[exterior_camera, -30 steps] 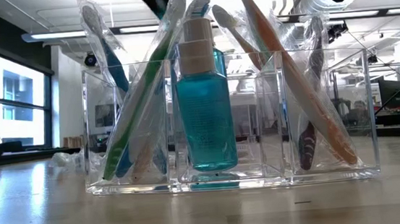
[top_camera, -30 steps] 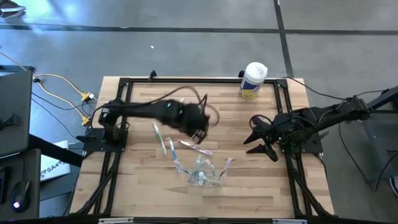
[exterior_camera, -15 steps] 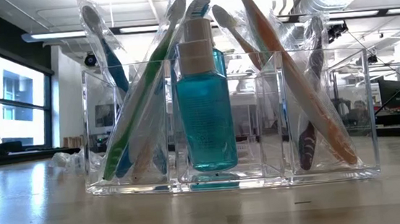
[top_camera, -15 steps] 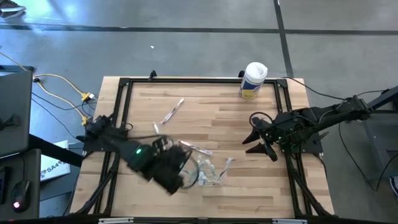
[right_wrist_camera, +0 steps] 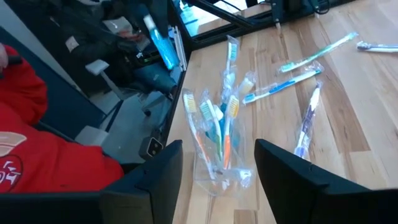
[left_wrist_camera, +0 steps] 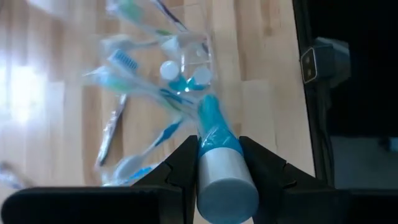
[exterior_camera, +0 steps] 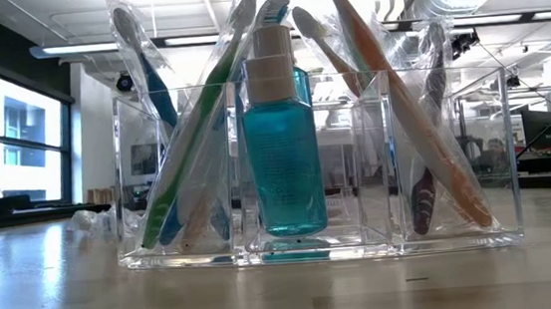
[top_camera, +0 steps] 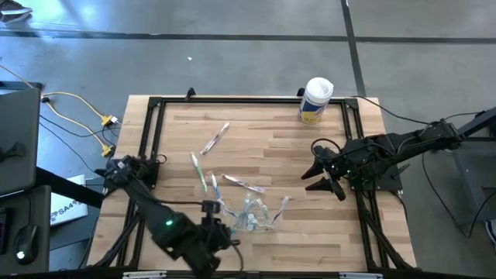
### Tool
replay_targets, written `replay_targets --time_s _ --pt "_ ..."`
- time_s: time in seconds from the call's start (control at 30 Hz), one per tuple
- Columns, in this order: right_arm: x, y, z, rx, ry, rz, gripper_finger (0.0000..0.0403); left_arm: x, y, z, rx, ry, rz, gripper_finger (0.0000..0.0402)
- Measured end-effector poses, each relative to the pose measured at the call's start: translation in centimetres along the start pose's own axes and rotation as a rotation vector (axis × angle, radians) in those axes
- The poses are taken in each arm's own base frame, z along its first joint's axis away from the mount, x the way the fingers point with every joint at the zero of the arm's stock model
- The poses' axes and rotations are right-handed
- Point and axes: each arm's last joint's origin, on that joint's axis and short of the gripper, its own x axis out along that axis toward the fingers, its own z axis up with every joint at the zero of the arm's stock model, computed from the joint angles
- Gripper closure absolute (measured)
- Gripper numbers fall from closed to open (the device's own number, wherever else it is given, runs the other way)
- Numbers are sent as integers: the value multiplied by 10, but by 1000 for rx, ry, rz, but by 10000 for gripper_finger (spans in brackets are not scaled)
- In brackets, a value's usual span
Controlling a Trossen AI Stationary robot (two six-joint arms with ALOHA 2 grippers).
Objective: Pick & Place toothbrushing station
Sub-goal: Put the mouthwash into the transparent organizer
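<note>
The left gripper point(left_wrist_camera: 217, 163) is clenched on a small tube point(left_wrist_camera: 219, 163) with a teal body and a rounded white cap, high over the near edge of the wooden table point(top_camera: 325, 240), just left of the holder point(top_camera: 253, 216). In the wrist view the dark fingers point(left_wrist_camera: 184, 163) press both sides of the smooth tube.

The holder is a clear, hard plastic box with square compartments, standing near the middle of the near edge. Thin toothbrushes point(exterior_camera: 194, 157) in crinkly clear wrappers lean inside it, green, blue and orange handled, and a teal bottle point(exterior_camera: 282, 152) with a pale cap stands upright in the centre compartment.

More wrapped brushes point(top_camera: 216, 139) lie flat on the planks behind the holder.

The right gripper point(top_camera: 316, 171) hovers near the right edge, fingers spread and empty.

A white canister point(top_camera: 315, 100) stands at the far edge.
</note>
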Motion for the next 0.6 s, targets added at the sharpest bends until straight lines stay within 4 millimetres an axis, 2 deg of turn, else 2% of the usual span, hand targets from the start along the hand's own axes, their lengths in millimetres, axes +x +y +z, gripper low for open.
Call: replay_targets --time_s 0.27,0.43,0.6 --pt "0 0 0 -1 2 1 210 44 28 24 -40 132 -99 309" --pt "0 4 -2 -28 11 18 210 64 51 36 -55 172 -156 309" --pt "1 11 -6 -48 26 46 210 76 62 46 -53 155 -227 309"
